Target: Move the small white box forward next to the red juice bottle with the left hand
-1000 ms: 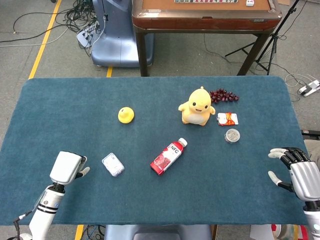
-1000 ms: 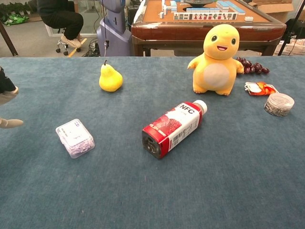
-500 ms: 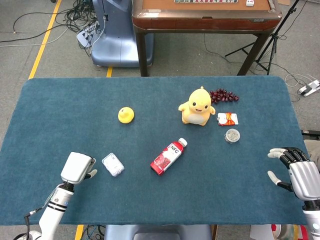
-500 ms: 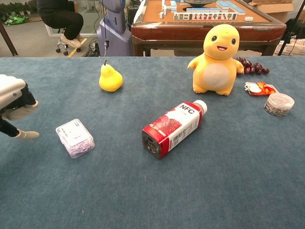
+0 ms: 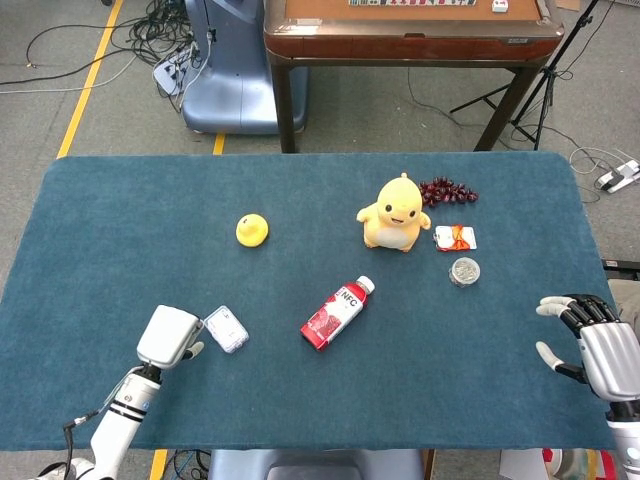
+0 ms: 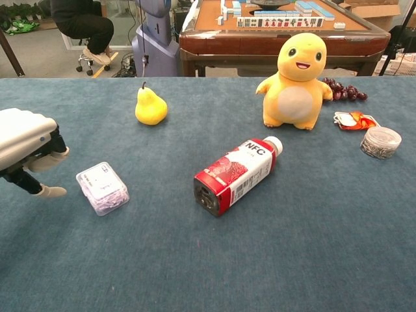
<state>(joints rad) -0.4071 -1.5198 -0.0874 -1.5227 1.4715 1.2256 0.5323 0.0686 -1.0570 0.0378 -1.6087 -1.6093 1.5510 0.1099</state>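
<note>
The small white box (image 5: 226, 329) (image 6: 103, 188) lies flat on the blue table, left of the red juice bottle (image 5: 338, 312) (image 6: 236, 174), which lies on its side with its white cap pointing away. My left hand (image 5: 170, 336) (image 6: 27, 148) hovers just left of the box, a small gap between them, fingers apart and holding nothing. My right hand (image 5: 590, 346) rests open at the table's right edge, seen only in the head view.
A yellow pear (image 5: 252, 230) (image 6: 150, 106) sits behind the box. A yellow duck plush (image 5: 396, 214) (image 6: 298, 73), dark grapes (image 5: 447, 190), an orange-and-white packet (image 5: 455, 238) and a small round jar (image 5: 464, 271) (image 6: 380, 142) stand at the back right.
My left hand has moved right across the table toward the small white box, closing most of the gap. The box, bottle and right hand have not moved.
</note>
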